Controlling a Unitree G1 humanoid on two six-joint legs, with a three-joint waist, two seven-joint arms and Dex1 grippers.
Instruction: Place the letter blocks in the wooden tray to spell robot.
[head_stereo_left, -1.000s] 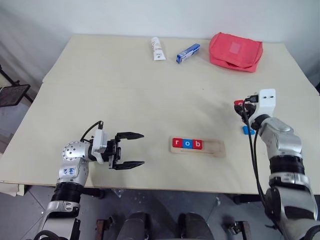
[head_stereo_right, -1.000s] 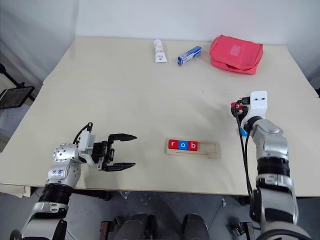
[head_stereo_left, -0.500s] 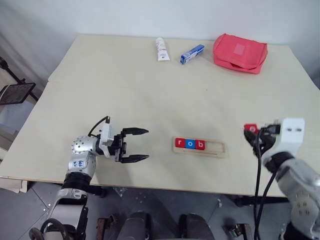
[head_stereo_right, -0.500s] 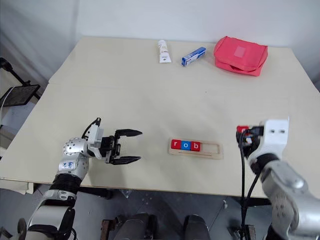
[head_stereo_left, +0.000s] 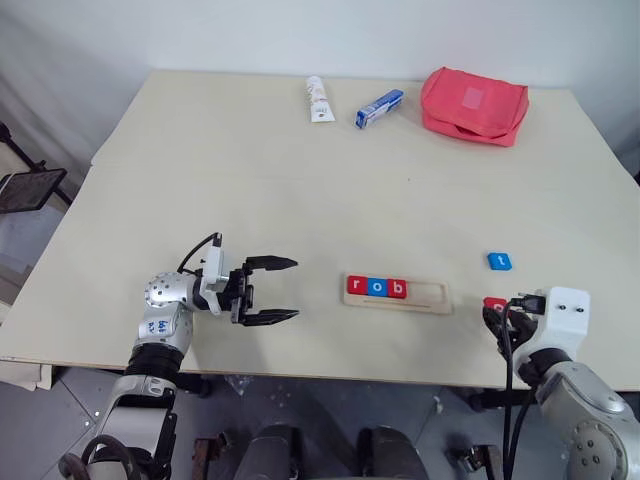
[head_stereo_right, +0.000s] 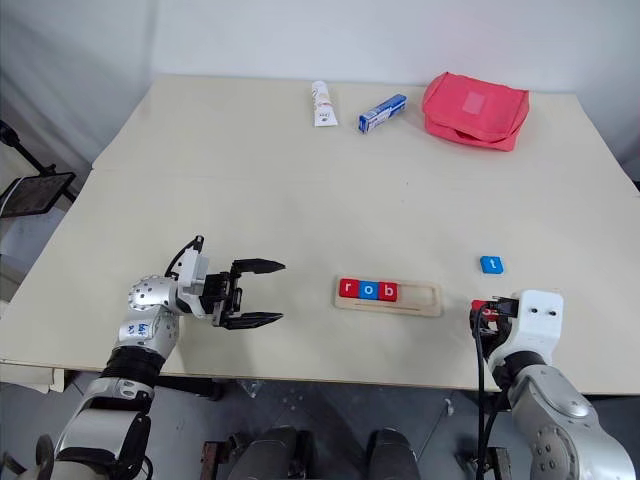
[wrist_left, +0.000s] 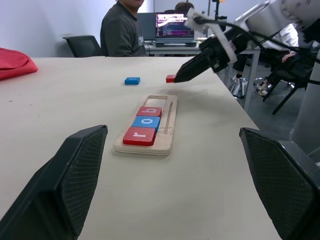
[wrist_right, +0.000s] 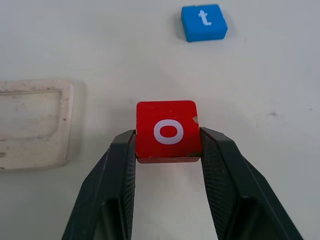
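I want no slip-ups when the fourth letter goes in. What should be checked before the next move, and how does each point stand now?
1. Right pincer grips the red o block squarely: ok.
2. Block's letter faces up: ok.
3. Wooden tray already reads r, o, b from its left end: ok.
4. Fourth slot beside the b block is free: ok.
5. Blue t block lies apart from the tray, out of the path: ok.
6. Left pincer stands open, left of the tray and not touching it: ok.
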